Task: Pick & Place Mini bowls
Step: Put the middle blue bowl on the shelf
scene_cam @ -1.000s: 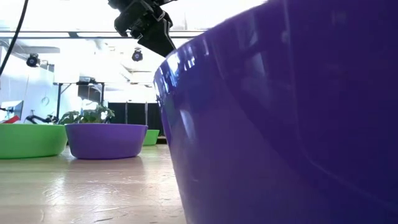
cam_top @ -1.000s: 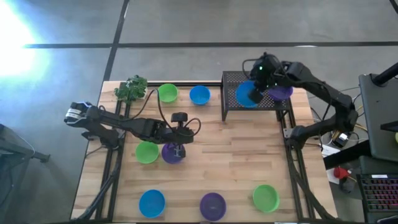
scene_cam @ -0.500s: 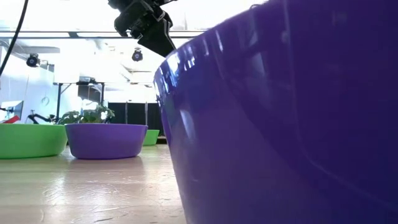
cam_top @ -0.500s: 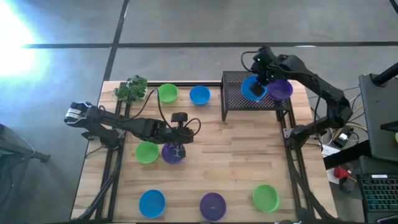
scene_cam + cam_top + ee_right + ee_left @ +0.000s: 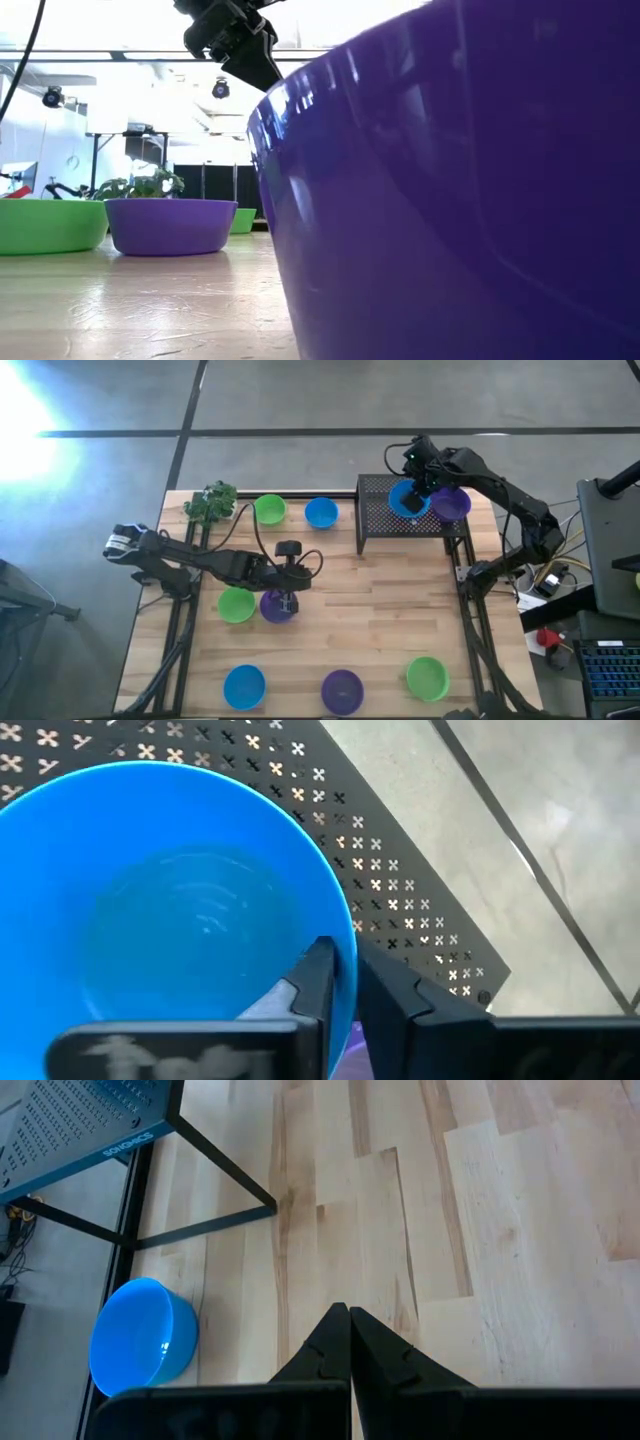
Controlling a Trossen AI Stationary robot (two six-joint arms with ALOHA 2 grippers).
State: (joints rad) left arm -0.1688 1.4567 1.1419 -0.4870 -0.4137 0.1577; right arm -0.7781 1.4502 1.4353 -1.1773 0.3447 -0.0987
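Note:
A blue mini bowl (image 5: pixel 403 500) sits on the black perforated shelf (image 5: pixel 376 488) at the far right, beside a purple mini bowl (image 5: pixel 452 506). My right gripper (image 5: pixel 345 988) is at the blue bowl's rim, slightly open, with one finger inside the bowl and one outside. My left gripper (image 5: pixel 288 598) hangs shut above another purple bowl (image 5: pixel 274 606) at the table's middle left and touches nothing. That bowl stands on its base next to a green one (image 5: pixel 237 604). My right gripper straddles the blue bowl's rim (image 5: pixel 348 942) from above, slanting down, one finger (image 5: pixel 318 982) inside and the other (image 5: pixel 392 992) outside. I cannot tell whether either finger touches the wall. The bowl lies on the shelf top.
A green bowl (image 5: pixel 270 510) and a blue bowl (image 5: pixel 321 512) stand at the far edge beside a small plant (image 5: pixel 210 502). Blue (image 5: pixel 244 685), purple (image 5: pixel 342 690) and green (image 5: pixel 427 677) bowls line the near edge. The purple one fills the low view (image 5: pixel 460 200).
My right gripper has carried the blue bowl a little toward the table's far edge and down over the shelf, until the bowl lies beside the purple one there.

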